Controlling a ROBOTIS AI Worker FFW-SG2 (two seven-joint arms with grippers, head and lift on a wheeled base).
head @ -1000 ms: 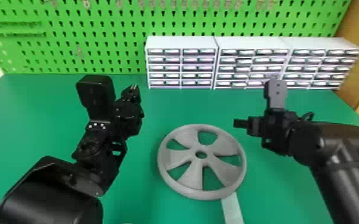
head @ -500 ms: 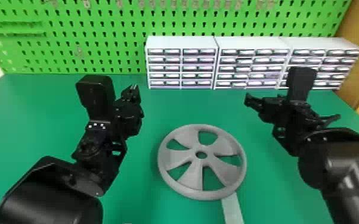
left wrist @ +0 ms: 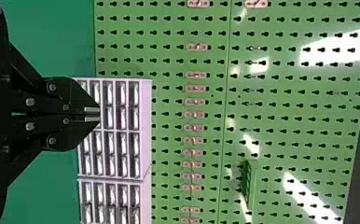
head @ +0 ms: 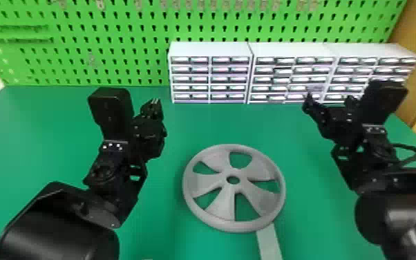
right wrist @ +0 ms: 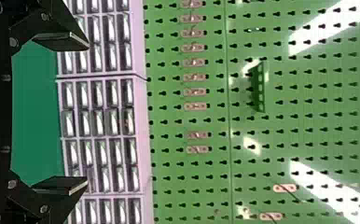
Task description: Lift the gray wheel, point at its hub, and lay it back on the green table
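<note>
We see the right gripper (head: 330,98) swung from its earlier inward aim to face the white drawers (head: 210,52), its jaws spread and empty — clear of the gray wheel (head: 221,207), so any lift would likely need a fresh approach. The left gripper (head: 154,101) matches the earlier frame, jaws closed on nothing, and the wheel lies flat, unmoved, on the green tabletop (head: 235,124) between the arms.
</note>
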